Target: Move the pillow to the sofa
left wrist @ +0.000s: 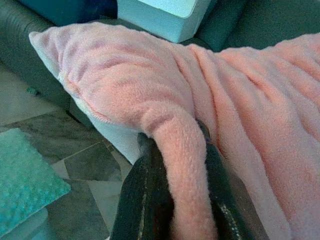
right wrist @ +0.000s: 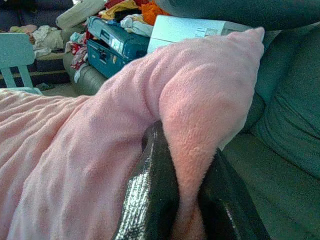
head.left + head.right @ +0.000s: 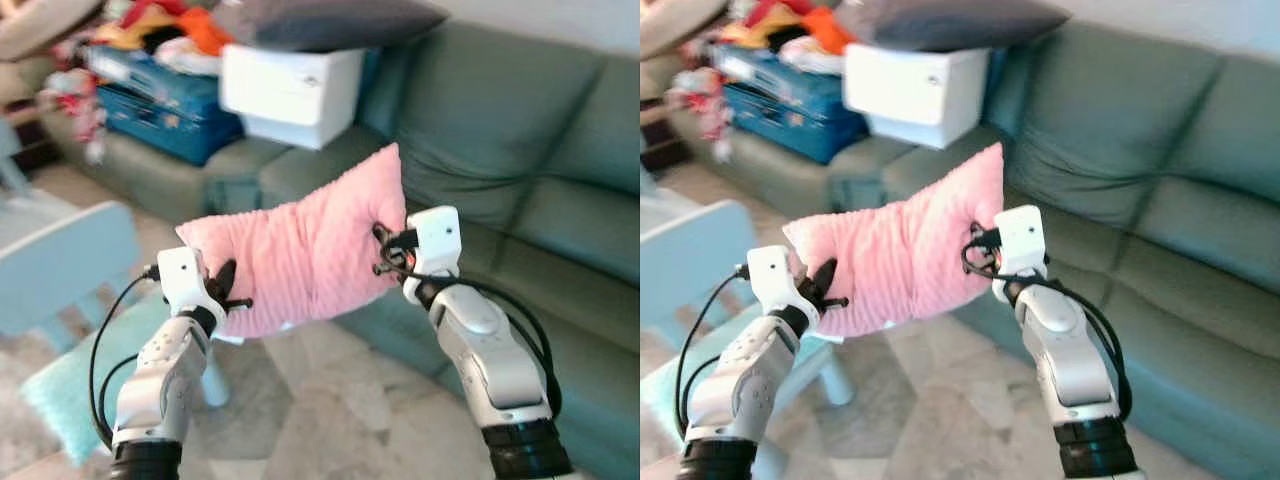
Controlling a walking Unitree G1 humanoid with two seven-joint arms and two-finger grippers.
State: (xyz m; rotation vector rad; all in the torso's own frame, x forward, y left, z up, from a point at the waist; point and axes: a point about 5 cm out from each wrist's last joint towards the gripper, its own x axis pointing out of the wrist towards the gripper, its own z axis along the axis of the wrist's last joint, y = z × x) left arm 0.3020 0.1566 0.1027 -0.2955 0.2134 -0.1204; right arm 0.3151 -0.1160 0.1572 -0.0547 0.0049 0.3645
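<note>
A pink fluffy pillow [image 3: 300, 250] hangs in the air between my two arms, in front of the green sofa [image 3: 520, 180]. My left gripper [image 3: 228, 290] is shut on the pillow's lower left edge, a fold of pink fabric [image 1: 182, 165] pinched between its black fingers [image 1: 145, 195]. On the pillow's right edge my right gripper [image 3: 385, 250] is shut too, a fold [image 2: 192, 150] squeezed between its fingers [image 2: 155, 190]. The pillow's upper corner [image 3: 390, 155] points up toward the sofa's backrest.
A white box [image 3: 290, 95] with a dark grey cushion [image 3: 320, 22] on top stands on the sofa's left part, beside a blue case [image 3: 165, 105] and piled clothes [image 3: 150, 30]. A light blue chair [image 3: 60, 260] and a teal mat [image 3: 70, 390] lie on the left.
</note>
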